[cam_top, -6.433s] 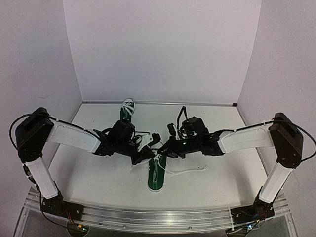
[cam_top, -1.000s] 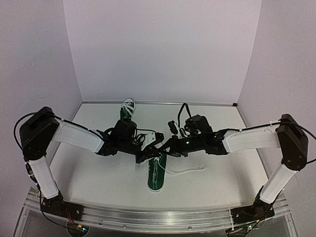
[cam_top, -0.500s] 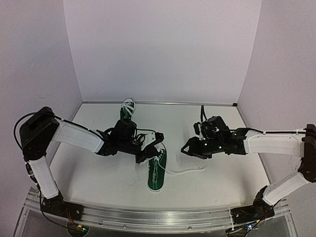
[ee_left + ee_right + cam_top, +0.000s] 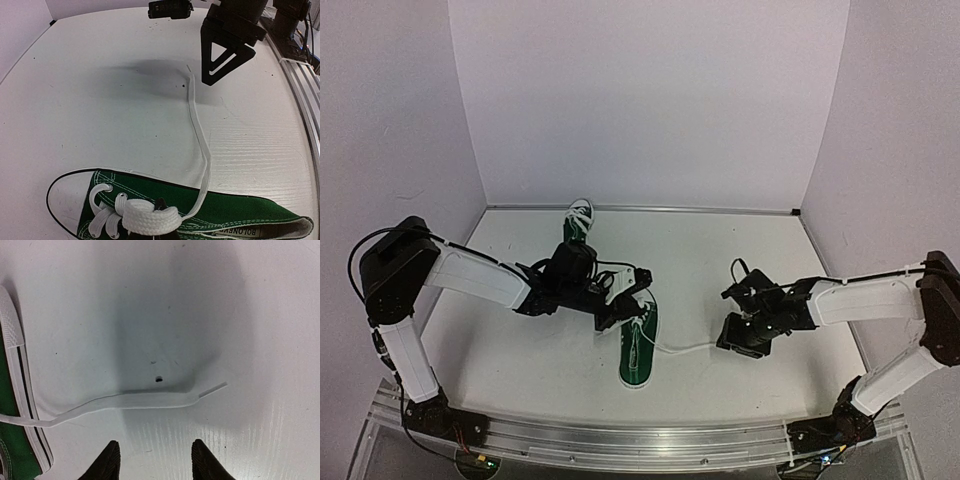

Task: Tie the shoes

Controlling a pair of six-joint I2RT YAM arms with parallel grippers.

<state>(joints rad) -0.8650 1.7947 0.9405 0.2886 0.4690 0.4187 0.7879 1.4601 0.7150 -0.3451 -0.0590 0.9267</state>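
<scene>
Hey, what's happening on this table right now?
Two robot arms are working on tying a green sneaker. The left gripper is shut at the sneaker's laces, seemingly pinching them. The right gripper is open, holding nothing, above the free lace end lying flat on the table. A second sneaker sits farther back.

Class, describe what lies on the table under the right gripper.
The loose end of a flat white shoelace, lying on the white table below the open right gripper, untouched. From above, the gripper covers its tip.
</scene>
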